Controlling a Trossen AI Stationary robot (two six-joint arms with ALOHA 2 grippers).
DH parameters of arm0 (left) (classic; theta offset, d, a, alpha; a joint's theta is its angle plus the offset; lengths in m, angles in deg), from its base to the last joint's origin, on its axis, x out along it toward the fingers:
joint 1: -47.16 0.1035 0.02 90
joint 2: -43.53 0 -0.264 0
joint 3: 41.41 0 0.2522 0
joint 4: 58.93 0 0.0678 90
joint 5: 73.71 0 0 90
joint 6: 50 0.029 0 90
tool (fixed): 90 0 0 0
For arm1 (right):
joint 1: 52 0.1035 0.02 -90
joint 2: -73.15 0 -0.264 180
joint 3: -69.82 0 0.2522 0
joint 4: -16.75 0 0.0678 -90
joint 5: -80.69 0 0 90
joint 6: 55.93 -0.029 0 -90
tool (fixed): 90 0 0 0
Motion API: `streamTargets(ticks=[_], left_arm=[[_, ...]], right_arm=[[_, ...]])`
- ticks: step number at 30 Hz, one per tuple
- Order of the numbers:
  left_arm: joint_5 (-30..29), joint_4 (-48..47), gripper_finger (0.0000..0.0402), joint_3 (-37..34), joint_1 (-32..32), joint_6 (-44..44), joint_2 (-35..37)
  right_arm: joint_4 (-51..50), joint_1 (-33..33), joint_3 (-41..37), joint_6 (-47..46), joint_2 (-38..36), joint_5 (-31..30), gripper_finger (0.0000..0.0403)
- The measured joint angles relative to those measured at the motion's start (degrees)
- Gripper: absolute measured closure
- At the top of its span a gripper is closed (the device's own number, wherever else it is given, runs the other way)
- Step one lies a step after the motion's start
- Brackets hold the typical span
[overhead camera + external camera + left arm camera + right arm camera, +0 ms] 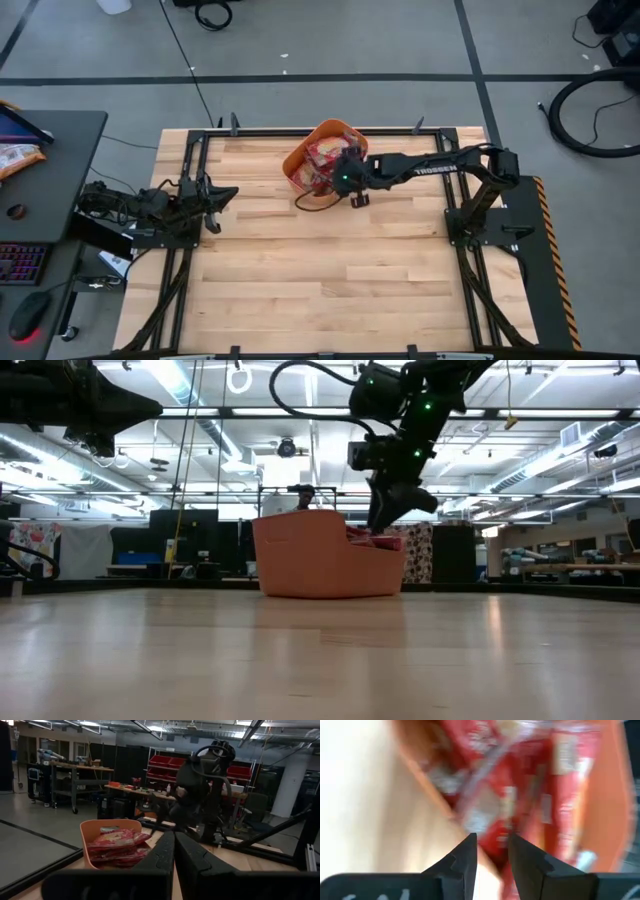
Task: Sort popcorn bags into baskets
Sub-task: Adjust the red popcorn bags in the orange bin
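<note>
A: Where are the popcorn bags [322, 160]?

B: Heaped in the orange tub [300, 160] near the bench's [330, 290] far edge; the right gripper [350, 186] hangs over the tub's near rim, fingers apart, holding nothing; the bags lie just beneath it.

A: The left gripper [212, 200]?

B: At the bench's left edge; fingers together.

The pale wooden plank table [330, 280] looks smooth with a soft sheen. The orange plastic tub [310, 560] has smooth matt sides (no texture visible). The red popcorn packets [117, 845] wear glossy, crinkled wrappers.
</note>
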Motion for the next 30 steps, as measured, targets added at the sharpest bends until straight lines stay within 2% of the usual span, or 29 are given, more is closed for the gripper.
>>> streamTargets(ticks=[4,8,15,19,24,27,30], left_arm=[[0.0,0.0,0.0386,0.0,0.0,0.0,0.0],[0.0,0.0,0.0386,0.0,0.0,-0.1,0.0],[0.0,0.0,0.0386,0.0,0.0,-0.1,0.0],[0.0,0.0,0.0386,0.0,0.0,-0.1,0.0],[0.0,0.0,0.0386,0.0,0.0,0.0,0.0],[0.0,0.0,0.0386,0.0,0.0,0.0,0.0],[0.0,0.0,0.0386,0.0,0.0,0.0,0.0]], right_arm=[[-1.7,-1.4,0.0,-2.0,0.4,4.4,0.0289],[-1.9,-5.8,0.0,-2.5,0.4,9.4,0.03],[-1.2,-13.4,0.0,1.5,2.0,12.1,0.033],[1.6,-15.2,-0.1,2.4,2.2,9.6,0.0343],[4.8,-13.8,-0.1,2.4,1.4,8.2,0.0354],[3.6,-12.4,-0.2,2.2,1.4,3.7,0.0357],[1.3,-10.1,-0.2,-0.6,0.8,-3.8,0.0357]])
